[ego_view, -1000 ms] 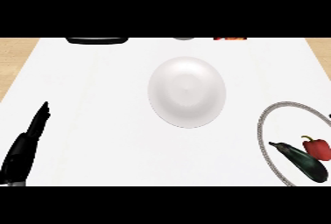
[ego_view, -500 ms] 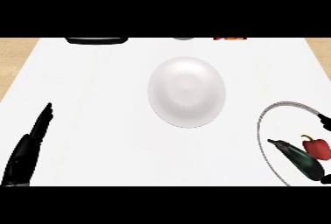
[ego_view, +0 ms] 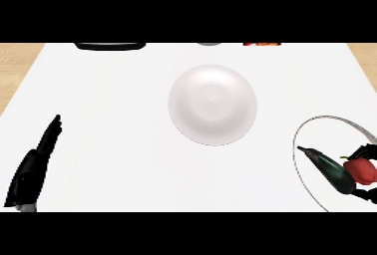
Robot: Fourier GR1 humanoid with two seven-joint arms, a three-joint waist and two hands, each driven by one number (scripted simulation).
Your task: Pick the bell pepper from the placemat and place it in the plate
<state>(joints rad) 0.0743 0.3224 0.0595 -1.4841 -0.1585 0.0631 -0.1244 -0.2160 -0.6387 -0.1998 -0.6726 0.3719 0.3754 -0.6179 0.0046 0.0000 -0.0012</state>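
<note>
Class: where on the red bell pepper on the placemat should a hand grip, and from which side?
Probably grip the bell pepper across its rounded body, coming from the right: the dark green vegetable lies along its left side, and the right hand shows at that edge.

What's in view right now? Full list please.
plate: 1, white, counter centre
placemat: 1, white with a grey rim, right edge, cut off
bell pepper: 1, red, on placemat
dark vegetable: 1, dark green, on placemat, left of bell pepper
black object: 1, far edge, cut off
counter: 1, white
left robot hand: 1, black, open, resting lower left
right robot hand: 1, black, at bell pepper, mostly out of view
</note>
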